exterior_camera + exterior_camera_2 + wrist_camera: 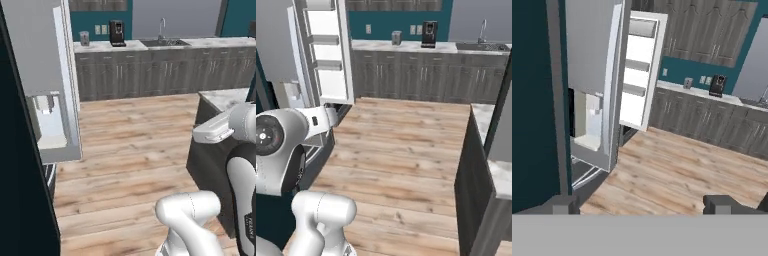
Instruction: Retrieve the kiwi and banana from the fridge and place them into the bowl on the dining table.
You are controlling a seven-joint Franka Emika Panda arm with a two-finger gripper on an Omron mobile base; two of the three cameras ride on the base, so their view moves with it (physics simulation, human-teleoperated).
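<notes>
**Inspector:** State of the gripper (642, 204)?

**Assistant:** Fingers set wide apart — one dark tip at the lower left of the hand view, the other fingertip (722, 203) at the lower right. Nothing lies between them, and nothing is held.

**Inspector:** The fridge?

**Assistant:** The fridge (594, 80) stands ahead of the fingers and off to the left-hand tip's side, well apart from both. One grey door (37, 60) is swung open, its face carrying the dispenser (589, 122). Beyond that door the second door's white inner shelves (637, 65) are exposed. Whether any fruit sits inside cannot be told.

**Inspector:** The dining table?

**Assistant:** A marble-topped table (225, 97) with a dark base sits at the right edge of the left base view, beside the white arm (220, 130). No bowl can be made out on the part visible.

**Inspector:** Anything further?

**Assistant:** Wooden floor (687, 170) runs ahead of the fingers to a far counter (406, 46) — on it a coffee machine (429, 34), with a sink (162, 42) alongside.
</notes>
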